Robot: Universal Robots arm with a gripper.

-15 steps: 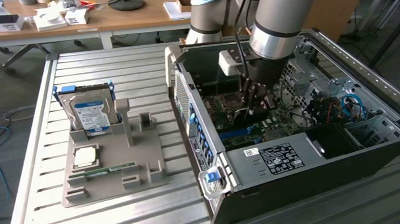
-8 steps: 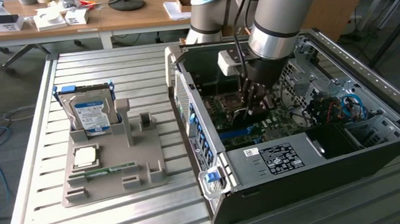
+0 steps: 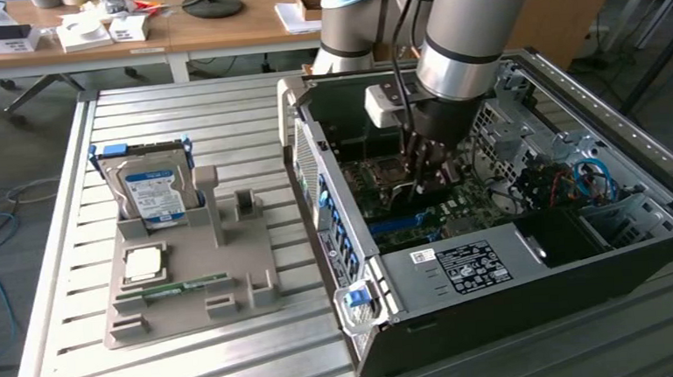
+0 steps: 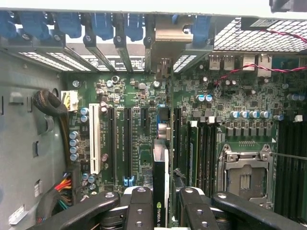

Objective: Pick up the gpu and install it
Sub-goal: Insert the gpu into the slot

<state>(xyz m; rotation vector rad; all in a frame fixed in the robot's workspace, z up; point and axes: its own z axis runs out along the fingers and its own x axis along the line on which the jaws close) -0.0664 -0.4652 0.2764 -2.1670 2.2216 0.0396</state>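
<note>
Inside the open computer case (image 3: 470, 264), the robot arm reaches down over the green motherboard (image 4: 139, 100). Its hand (image 4: 160, 215) is pinched on the gpu (image 4: 160, 189), with a black finger (image 4: 140, 206) on either side of the card. The gpu is seen edge-on, a thin dark card with a small green logo, held upright just above the board and running in line with the long black expansion slots (image 4: 120, 143). I cannot tell whether it sits in a slot. An open processor socket (image 4: 244, 179) lies near the card. Well apart, on the exterior view's left, a grey holder (image 3: 192, 302) rests on the slatted metal worktop (image 3: 191, 110). It carries three things: a silver hard drive (image 3: 152, 189) standing upright, a square chip (image 3: 142, 264) and a slim green memory stick (image 3: 185, 285) lying flat.
</note>
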